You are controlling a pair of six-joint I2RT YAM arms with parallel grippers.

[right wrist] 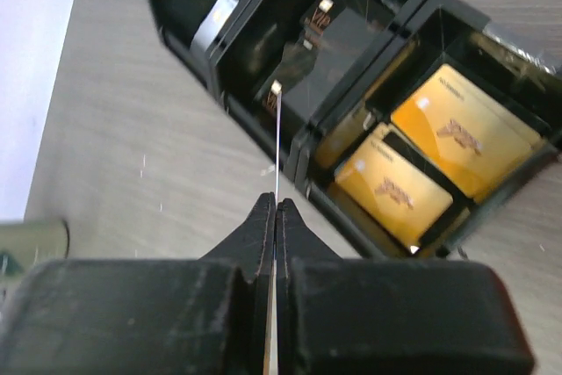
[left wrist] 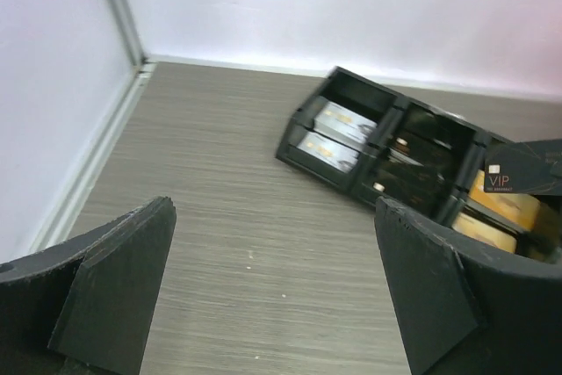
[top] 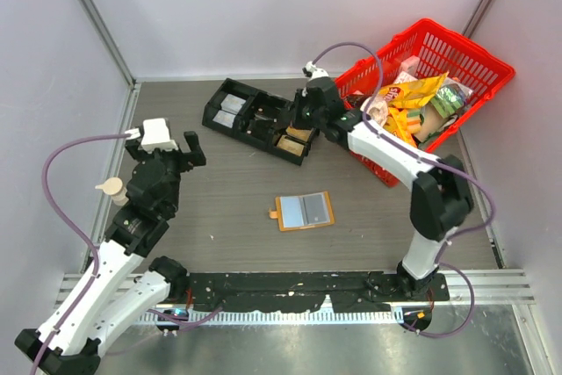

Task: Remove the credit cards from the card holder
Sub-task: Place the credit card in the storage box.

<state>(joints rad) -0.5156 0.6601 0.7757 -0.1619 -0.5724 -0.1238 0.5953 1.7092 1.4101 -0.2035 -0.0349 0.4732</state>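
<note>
The card holder (top: pixel 304 211) lies open and flat on the table's middle, tan-orange with two blue-grey inner panels. No card shows on it. My right gripper (top: pixel 306 117) hangs over the black compartment tray (top: pixel 259 120), shut on a thin dark credit card. In the right wrist view the card (right wrist: pixel 277 142) is edge-on between the jaws of the right gripper (right wrist: pixel 276 204), pointing into the tray (right wrist: pixel 351 85). The left wrist view shows the card's black VIP face (left wrist: pixel 518 173). My left gripper (top: pixel 176 142) (left wrist: pixel 274 212) is wide open over bare table left of the tray, holding nothing.
The tray (left wrist: pixel 395 155) holds silver cards at its left end, dark cards in the middle and gold cards (right wrist: pixel 439 138) on the right. A red basket (top: pixel 479 59) full of snack packs stands at the back right. Walls close in the left and far sides.
</note>
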